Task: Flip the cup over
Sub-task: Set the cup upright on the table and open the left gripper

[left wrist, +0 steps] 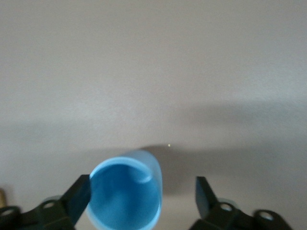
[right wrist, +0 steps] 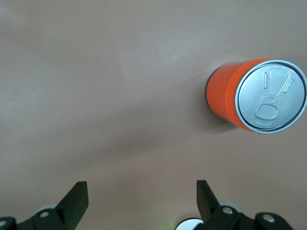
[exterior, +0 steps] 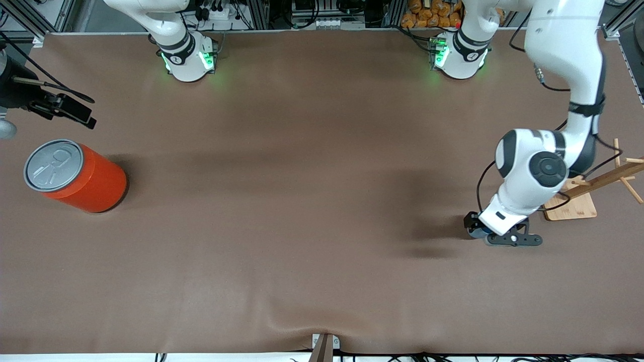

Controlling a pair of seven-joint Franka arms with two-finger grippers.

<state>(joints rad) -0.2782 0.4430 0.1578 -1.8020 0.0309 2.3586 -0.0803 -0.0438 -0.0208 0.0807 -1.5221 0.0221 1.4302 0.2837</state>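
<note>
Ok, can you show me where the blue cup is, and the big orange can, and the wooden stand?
cup (left wrist: pixel 125 194), left wrist view, on its blue inside.
can (exterior: pixel 90 183), front view, on its orange side wall.
stand (exterior: pixel 573 207), front view, on its flat wooden base.

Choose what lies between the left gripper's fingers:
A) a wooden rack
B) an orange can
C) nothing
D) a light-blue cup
D: the left wrist view shows the cup with its blue opening between the open fingers of the left gripper.
</note>
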